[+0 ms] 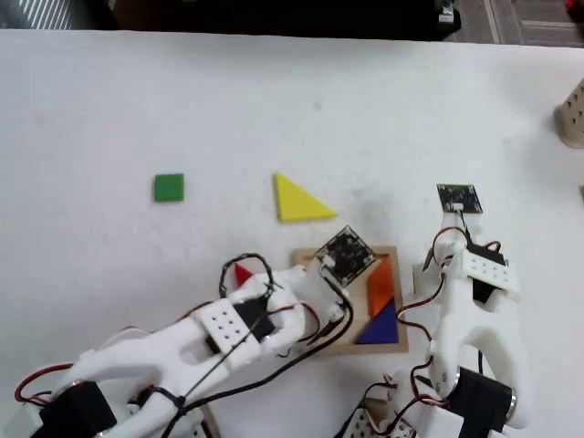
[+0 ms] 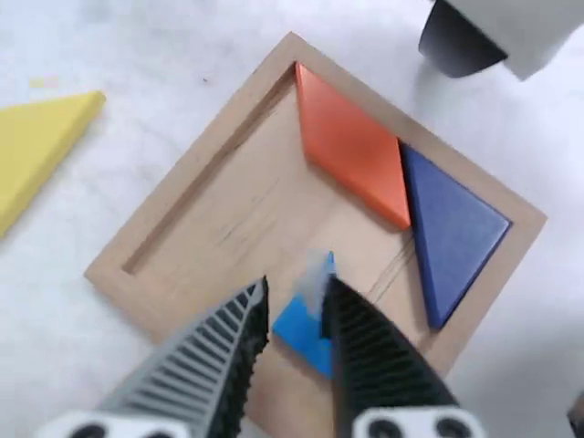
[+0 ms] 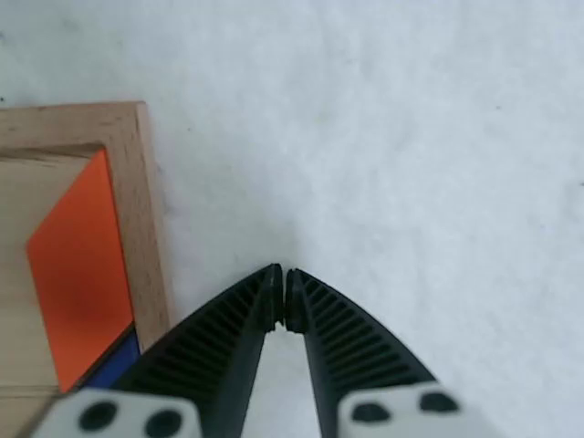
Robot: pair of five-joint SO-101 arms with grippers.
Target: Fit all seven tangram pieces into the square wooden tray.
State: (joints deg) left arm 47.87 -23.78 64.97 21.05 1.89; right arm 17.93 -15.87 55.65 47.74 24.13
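Note:
The square wooden tray (image 2: 182,178) holds an orange parallelogram (image 2: 351,146) and a dark blue triangle (image 2: 452,228) along one side. My left gripper (image 2: 297,315) hangs over the tray's bare floor, shut on a small light blue piece (image 2: 301,328). My right gripper (image 3: 281,297) is shut with nothing in it, over the white table just beside the tray's rim (image 3: 151,210). On the table behind the tray lie a yellow triangle (image 1: 299,199) and a green square (image 1: 169,187). A red piece (image 1: 242,272) peeks out from behind the left arm (image 1: 246,319).
The right arm (image 1: 470,292) stands close to the tray's right side (image 1: 402,301). A brown object (image 1: 571,114) sits at the table's far right edge. White tabletop (image 1: 274,100) stretches behind the pieces.

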